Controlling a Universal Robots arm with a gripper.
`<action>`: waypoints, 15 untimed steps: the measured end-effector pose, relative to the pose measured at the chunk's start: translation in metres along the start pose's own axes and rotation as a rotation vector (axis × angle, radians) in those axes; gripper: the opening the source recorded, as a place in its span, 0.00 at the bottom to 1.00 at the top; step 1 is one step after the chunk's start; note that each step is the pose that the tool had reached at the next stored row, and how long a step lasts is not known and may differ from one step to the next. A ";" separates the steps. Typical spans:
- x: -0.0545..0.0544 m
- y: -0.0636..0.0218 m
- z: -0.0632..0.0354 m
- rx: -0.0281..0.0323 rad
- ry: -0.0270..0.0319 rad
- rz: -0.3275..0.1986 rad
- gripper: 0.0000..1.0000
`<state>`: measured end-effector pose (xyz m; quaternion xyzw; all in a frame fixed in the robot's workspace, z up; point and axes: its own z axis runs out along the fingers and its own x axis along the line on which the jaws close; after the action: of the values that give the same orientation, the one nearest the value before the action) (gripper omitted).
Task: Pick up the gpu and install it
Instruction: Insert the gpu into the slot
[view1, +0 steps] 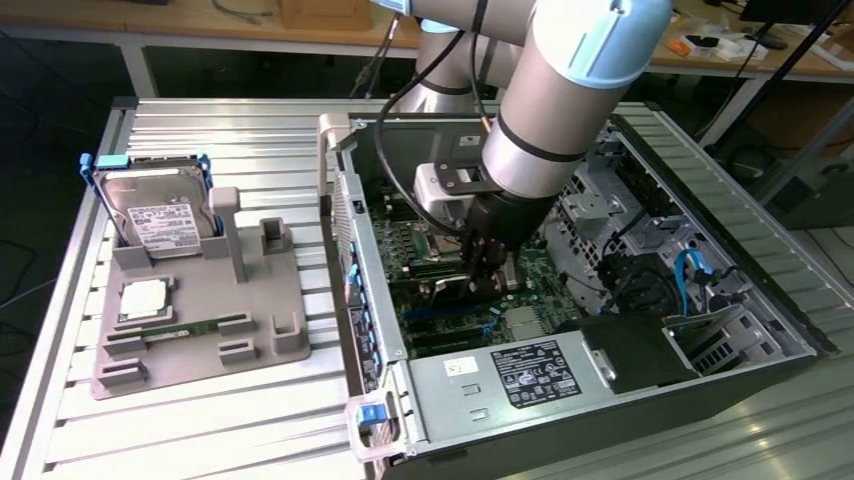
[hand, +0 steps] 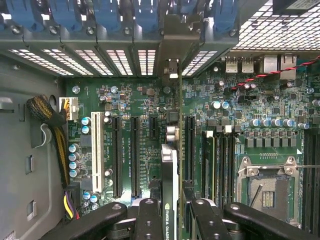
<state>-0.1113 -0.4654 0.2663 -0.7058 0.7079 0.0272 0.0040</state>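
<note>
Clamping thin black gpu card (hand: 169, 165) edge-on in hand (hand: 172, 212) above green motherboard (hand: 150, 100), 3 o'clock from grey plastic tray (view1: 260, 300); seemingly not yet seating.

Count: 1 hard drive (view1: 163, 215), 1 memory stick (view1: 174, 328), 1 processor (view1: 143, 298), 1 grey fixture (view1: 200, 345), 1 open computer case (view1: 787, 310), 1 gpu (hand: 169, 200), 1 arm (view1: 561, 90).

gpu (hand: 169, 172) in claw (hand: 175, 212), inside case (view1: 747, 310), parts holder (view1: 200, 345) at exterior view's left
</note>
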 end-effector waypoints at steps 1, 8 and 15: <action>0.000 0.0006 0.0004 0.0002 -0.0002 0.000 0.27; 0.000 0.0019 0.0009 0.0000 -0.0001 0.000 0.27; 0.000 0.0019 0.0008 -0.0028 -0.0001 0.000 0.27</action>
<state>-0.1132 -0.4654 0.2656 -0.7057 0.7079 0.0282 0.0031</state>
